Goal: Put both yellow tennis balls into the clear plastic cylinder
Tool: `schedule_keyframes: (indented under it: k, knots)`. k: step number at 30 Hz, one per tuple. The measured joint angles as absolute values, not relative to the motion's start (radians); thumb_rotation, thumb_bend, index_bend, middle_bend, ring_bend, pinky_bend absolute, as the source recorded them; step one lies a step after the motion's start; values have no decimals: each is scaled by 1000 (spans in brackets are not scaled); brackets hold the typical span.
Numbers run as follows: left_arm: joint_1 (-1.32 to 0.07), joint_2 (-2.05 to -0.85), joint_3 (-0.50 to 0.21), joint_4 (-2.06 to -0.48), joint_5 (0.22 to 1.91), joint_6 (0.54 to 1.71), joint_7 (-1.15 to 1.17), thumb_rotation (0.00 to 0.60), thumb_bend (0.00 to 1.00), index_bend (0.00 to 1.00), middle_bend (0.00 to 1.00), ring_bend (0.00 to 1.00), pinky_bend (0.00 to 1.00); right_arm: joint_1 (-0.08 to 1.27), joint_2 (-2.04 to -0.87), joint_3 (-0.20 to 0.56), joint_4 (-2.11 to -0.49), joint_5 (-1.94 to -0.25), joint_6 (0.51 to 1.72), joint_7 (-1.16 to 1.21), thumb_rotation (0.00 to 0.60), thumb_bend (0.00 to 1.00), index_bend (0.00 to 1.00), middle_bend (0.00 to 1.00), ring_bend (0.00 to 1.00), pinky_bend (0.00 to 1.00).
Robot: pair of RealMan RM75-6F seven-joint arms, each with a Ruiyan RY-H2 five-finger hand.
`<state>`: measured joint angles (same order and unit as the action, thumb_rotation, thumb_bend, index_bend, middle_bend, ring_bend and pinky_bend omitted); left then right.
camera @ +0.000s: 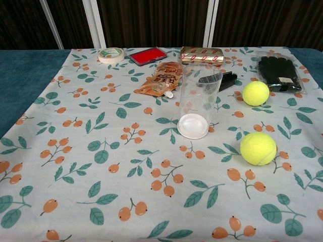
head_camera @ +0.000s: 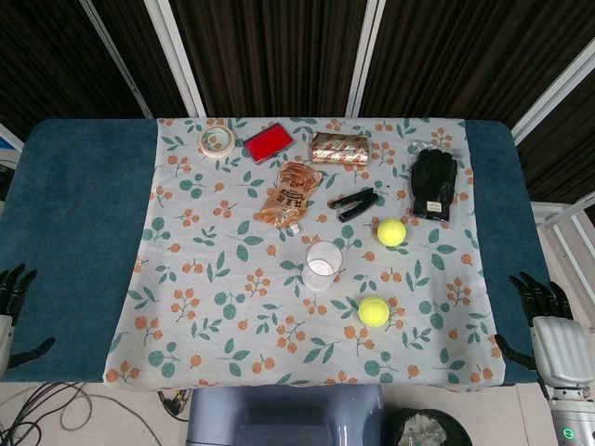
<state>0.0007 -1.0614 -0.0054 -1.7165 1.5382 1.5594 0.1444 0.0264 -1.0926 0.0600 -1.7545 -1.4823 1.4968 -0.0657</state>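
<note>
Both hands sit off the cloth, holding nothing: left hand [head_camera: 16,295] at the lower left edge of the head view, right hand [head_camera: 548,311] at the lower right, fingers spread. I see the clear plastic cylinder [head_camera: 322,266] upright near the middle of the counter [head_camera: 74,232], open end up. One tennis ball [head_camera: 374,311] lies lower right of it, the other tennis ball [head_camera: 391,232] upper right (near the black glove [head_camera: 434,182]).

Even, bright overhead light fell on the counter [head_camera: 84,232]; shadows were short and soft. Both views were sharp, with faint glare on the clear plastic cylinder [camera: 198,101].
</note>
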Motion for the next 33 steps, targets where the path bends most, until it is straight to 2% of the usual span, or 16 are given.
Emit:
schedule_keyframes:
  k: [15, 20, 33]
  knots:
    - [6, -1056, -6, -1720, 1542, 1571, 136, 600, 41, 54, 0, 0, 137, 27, -1076, 53, -1772, -1488, 1488, -34, 600, 316, 96, 77, 114, 0]
    - [9, -1053, -7, -1721, 1543, 1576, 129, 600, 41, 54, 0, 0, 137, 31, -1066, 41, -1778, -1496, 1466, -10, 600, 277, 89, 77, 105, 0]
    - [7, -1051, -10, -1721, 1535, 1570, 124, 600, 41, 54, 0, 0, 137, 93, -1036, 7, -1841, -1532, 1332, 47, 600, 237, 85, 68, 89, 0]
